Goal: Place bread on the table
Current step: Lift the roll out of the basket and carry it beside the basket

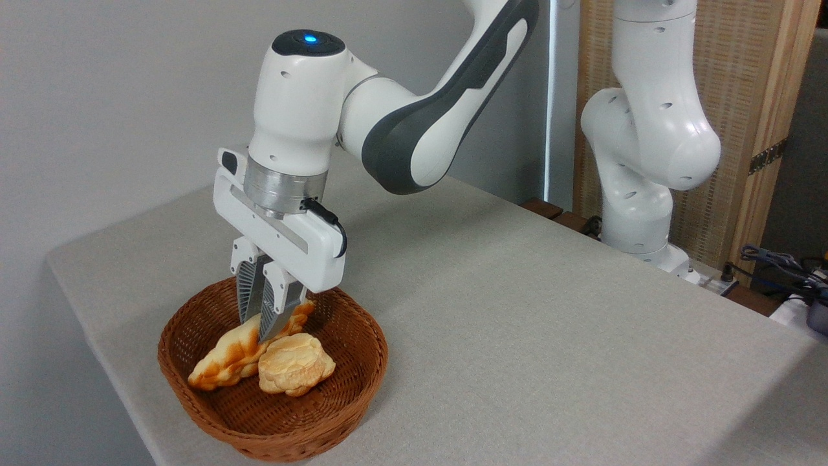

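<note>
The bread (pixel 228 359), a long braided loaf in pale yellow with orange-brown patches, lies tilted inside the brown wicker basket (pixel 352 330) near the table's front left corner. My gripper (pixel 257 329) reaches down into the basket with its fingers (pixel 247 294) closed around the loaf's middle. The loaf's far end (pixel 304 312) shows behind the fingers. The grey-beige cloth table (pixel 517 310) spreads out to the right of the basket.
A smaller round pale bun (pixel 295 364) rests in the basket against the loaf's right side. The arm's white base (pixel 637 220) stands at the table's far right edge. Cables (pixel 776 262) lie beyond it. The table's left edge (pixel 97 336) runs close to the basket.
</note>
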